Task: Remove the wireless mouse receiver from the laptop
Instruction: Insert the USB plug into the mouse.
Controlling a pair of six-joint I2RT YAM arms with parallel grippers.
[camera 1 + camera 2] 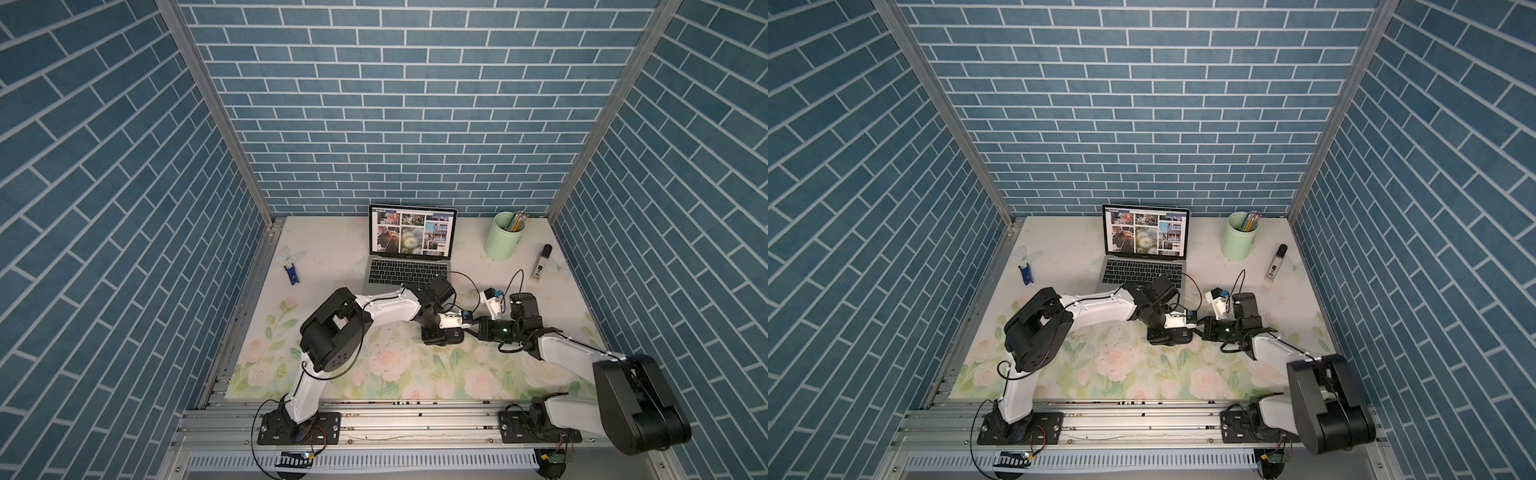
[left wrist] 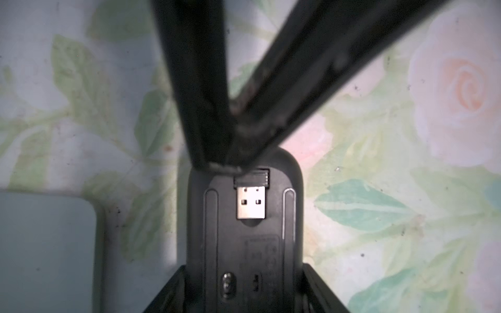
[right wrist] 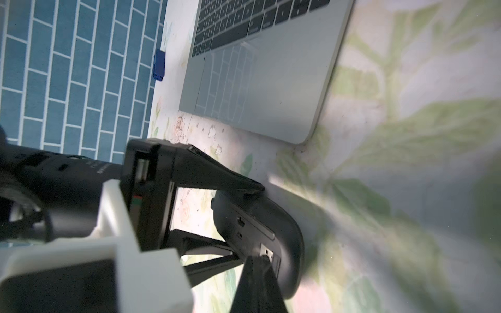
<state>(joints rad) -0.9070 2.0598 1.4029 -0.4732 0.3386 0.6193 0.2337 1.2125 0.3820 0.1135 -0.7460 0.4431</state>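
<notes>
USB receiver (image 2: 251,202) sat in mouse (image 2: 244,257) slot.
L jaws gripped mouse; R jaws closed, tips on receiver's cap.

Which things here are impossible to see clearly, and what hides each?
Left wrist view: print on the mouse underside is blurred; the right end effector covers a corner of the receiver cap.
Top views: the receiver is too small, lost between the two wrists.
Right wrist view: the laptop screen is cut off by the picture edge.
</notes>
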